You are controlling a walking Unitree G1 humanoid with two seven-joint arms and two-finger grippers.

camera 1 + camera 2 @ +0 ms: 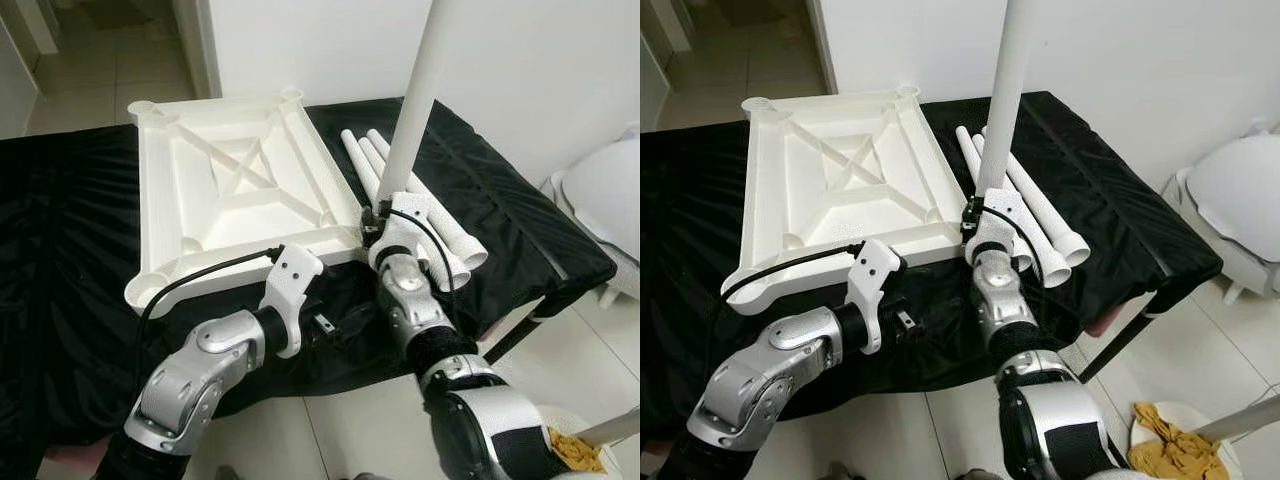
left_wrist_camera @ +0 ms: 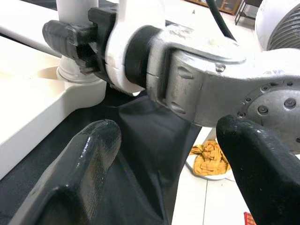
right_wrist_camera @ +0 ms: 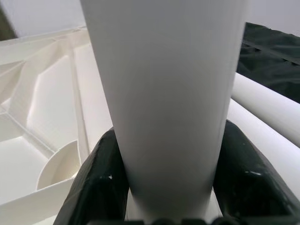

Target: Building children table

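One white table leg [image 1: 415,95] stands upright at the near right corner of the upturned tabletop [image 1: 225,190], clamped by the right gripper [image 3: 164,187]. Three more legs [image 1: 440,225] lie alongside on the black cloth [image 1: 60,250]. The left gripper [image 2: 173,164] hovers wide, empty.

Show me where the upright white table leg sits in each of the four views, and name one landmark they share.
Left eye view: upright leg right of centre, rising from the tabletop's near right corner.
Right eye view: leg at centre, same corner.
Left wrist view: leg base at top left, clamped by the right gripper.
Right wrist view: leg between the black fingers.
Shared landmark: the white tabletop.
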